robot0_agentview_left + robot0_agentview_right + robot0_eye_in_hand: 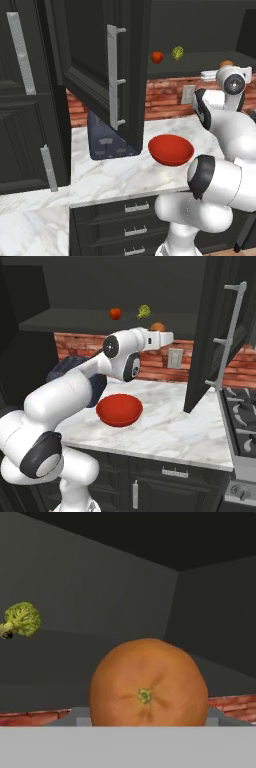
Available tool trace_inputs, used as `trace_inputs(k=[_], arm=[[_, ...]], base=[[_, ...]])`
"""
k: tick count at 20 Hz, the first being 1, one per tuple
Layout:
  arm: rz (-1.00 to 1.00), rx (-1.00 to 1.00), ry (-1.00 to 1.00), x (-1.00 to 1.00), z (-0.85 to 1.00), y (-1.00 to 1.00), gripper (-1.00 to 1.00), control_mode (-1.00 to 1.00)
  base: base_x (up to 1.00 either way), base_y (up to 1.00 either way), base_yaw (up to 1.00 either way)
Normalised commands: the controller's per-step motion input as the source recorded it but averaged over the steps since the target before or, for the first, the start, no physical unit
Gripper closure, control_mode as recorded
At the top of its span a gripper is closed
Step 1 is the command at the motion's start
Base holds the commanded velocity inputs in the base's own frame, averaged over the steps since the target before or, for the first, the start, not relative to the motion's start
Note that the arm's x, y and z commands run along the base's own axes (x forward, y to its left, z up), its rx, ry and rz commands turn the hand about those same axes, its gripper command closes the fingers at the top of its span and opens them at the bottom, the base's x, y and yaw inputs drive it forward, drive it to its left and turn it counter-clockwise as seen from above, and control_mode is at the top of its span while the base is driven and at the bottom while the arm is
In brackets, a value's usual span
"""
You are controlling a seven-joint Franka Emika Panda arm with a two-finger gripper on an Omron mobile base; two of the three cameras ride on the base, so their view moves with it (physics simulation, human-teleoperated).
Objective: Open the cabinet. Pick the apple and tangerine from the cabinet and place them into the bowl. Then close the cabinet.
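Tangerine (pixel 148 682) on the open cabinet (pixel 100 75) shelf is sitting right at our gripper (pixel 167 338), whose grip we cannot tell, while we are seeing the apple (pixel 157 57) unpicked farther along and the bowl (pixel 171 149) below lacking both.

Flat, even rendered light, no clear source. Cabinet (pixel 125 286) interior dim, dark grey walls, shelf in shade. Marble counter (pixel 115 175) bright, with soft glossy highlights on the red bowl (pixel 171 149). Tangerine (pixel 148 683) sharp and evenly lit in the hand view, faintly soft at its edges. No motion blur, no edge distortion.
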Motion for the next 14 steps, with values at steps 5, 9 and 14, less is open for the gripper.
trace_inputs(k=[5, 9, 14], arm=[[0.0, 0.0, 0.14, -0.12, 0.33, 0.02, 1.0, -1.0], [0.0, 0.0, 0.16, -0.73, 0.18, 0.06, 1.0, -1.0], [0.18, -0.01, 0.16, -1.0, -0.39, 0.46, 1.0, -1.0]], base=[[0.0, 0.0, 0.0], [0.0, 0.0, 0.0], [0.0, 0.0, 0.0]])
